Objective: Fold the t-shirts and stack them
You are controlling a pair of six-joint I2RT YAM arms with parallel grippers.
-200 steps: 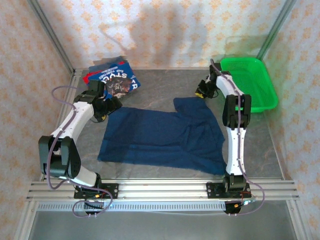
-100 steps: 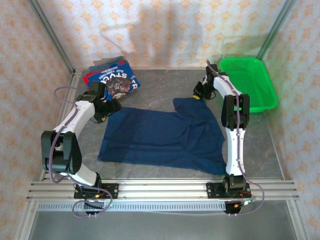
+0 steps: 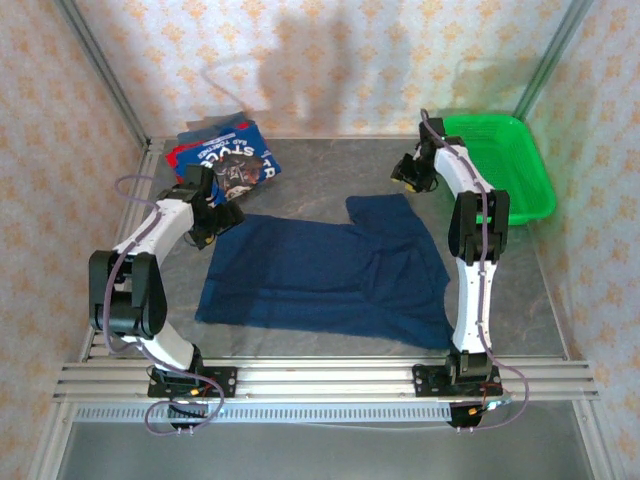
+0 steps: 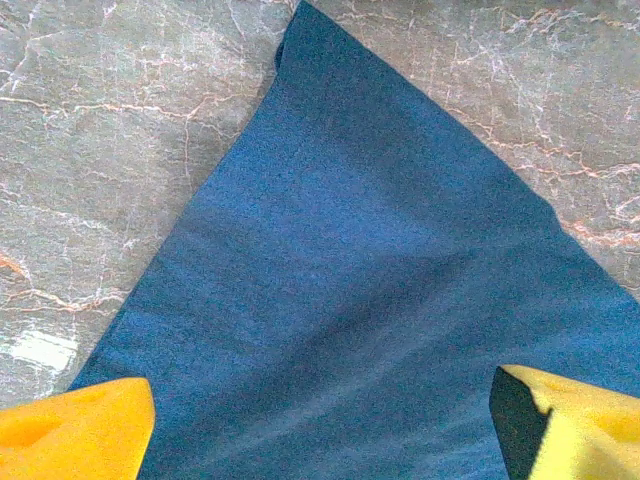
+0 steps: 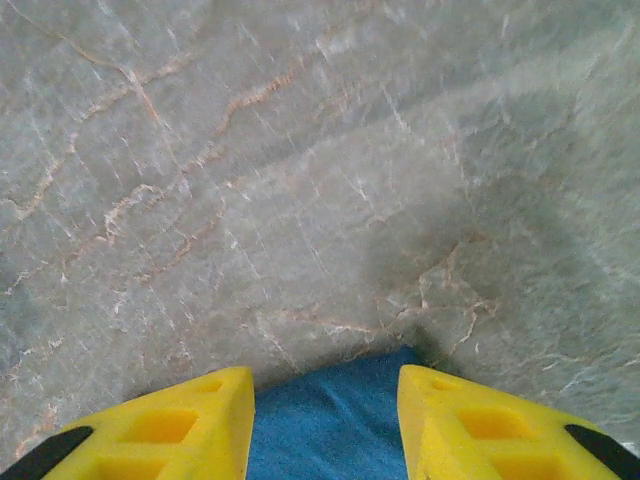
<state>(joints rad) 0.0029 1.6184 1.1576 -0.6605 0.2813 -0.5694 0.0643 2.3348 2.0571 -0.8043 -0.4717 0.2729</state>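
A dark navy t-shirt [image 3: 330, 275] lies spread flat on the grey marbled table. My left gripper [image 3: 212, 222] hovers over its far left corner, open. In the left wrist view the yellow fingertips [image 4: 90, 425] stand wide apart above the navy cloth [image 4: 380, 300]. My right gripper [image 3: 408, 180] is at the far edge of the shirt's raised sleeve, partly open and closing. In the right wrist view its jaws [image 5: 323, 378] straddle the tip of the blue cloth [image 5: 320, 440]. Folded blue and red t-shirts [image 3: 225, 158] with white lettering are stacked at the back left.
A green plastic mesh basket [image 3: 500, 165] stands at the back right, close behind the right arm. Bare table [image 3: 320, 170] stretches between the folded stack and the basket. Patterned walls close in the back and both sides.
The right gripper was nearly shut at the sleeve tip and has risen slightly and opened wider, and is now closing again. The left gripper stays open over the shirt's corner.
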